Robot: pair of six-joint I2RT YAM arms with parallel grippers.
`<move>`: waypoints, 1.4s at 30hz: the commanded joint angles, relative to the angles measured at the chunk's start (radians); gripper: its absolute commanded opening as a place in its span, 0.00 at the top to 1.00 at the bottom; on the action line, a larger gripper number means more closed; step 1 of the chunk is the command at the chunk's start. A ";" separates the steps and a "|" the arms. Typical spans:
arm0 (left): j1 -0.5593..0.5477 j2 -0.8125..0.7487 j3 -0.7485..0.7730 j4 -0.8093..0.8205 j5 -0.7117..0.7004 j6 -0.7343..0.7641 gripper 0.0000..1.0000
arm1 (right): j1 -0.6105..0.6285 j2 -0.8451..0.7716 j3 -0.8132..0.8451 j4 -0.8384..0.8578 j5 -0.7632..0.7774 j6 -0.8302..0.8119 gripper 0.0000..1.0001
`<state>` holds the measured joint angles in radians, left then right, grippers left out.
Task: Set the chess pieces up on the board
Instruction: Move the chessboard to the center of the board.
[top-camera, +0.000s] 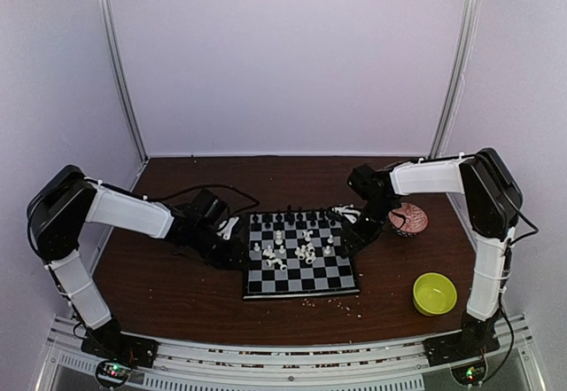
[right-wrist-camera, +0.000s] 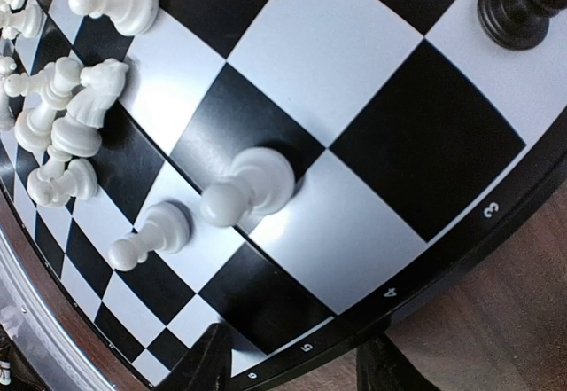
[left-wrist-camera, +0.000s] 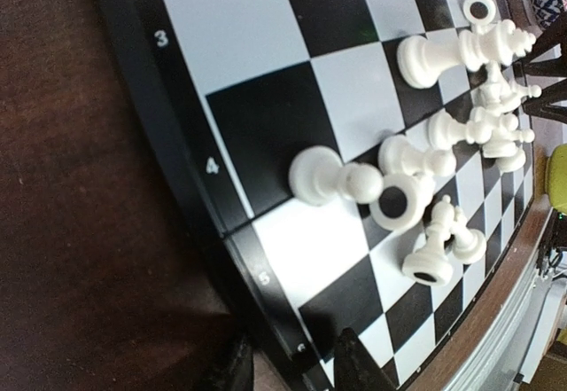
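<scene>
On the counter (top-camera: 177, 293) lies the board (top-camera: 299, 281). Left fingers (left-wrist-camera: 353, 363) and right fingers (right-wrist-camera: 205, 363) hang spread and empty over its opposite rims. White chess pieces (top-camera: 306, 249) lie toppled mid-board, and black ones stand farther back.

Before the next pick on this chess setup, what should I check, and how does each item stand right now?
1. Left gripper open and empty: ok.
2. Right gripper open and empty: ok.
3. White pieces upright: not ok, several lie toppled in a mid-board heap.
4. Black pieces in correct order on the far rows: cannot tell, too small.
5. Board flat on the table: ok.
</scene>
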<state>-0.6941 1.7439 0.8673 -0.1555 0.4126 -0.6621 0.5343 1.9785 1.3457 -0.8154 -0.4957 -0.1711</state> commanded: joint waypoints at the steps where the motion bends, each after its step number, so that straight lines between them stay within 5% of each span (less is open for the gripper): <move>1: -0.063 -0.024 -0.033 0.079 0.017 -0.025 0.69 | 0.078 -0.009 -0.040 0.030 -0.119 -0.037 0.54; 24: -0.142 -0.152 -0.137 0.026 -0.163 -0.059 0.63 | 0.109 -0.080 -0.107 0.037 -0.052 -0.050 0.51; 34: -0.127 -0.332 0.101 -0.365 -0.385 0.132 0.43 | -0.043 -0.336 -0.148 0.006 0.014 -0.089 0.47; 42: -0.129 -0.201 0.408 -0.455 -0.264 0.500 0.55 | -0.073 -0.681 -0.373 0.145 -0.021 -0.174 0.47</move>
<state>-0.8253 1.4582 1.1473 -0.5339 0.0914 -0.3969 0.4671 1.4197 1.0935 -0.7551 -0.4885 -0.2951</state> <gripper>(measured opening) 0.480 0.526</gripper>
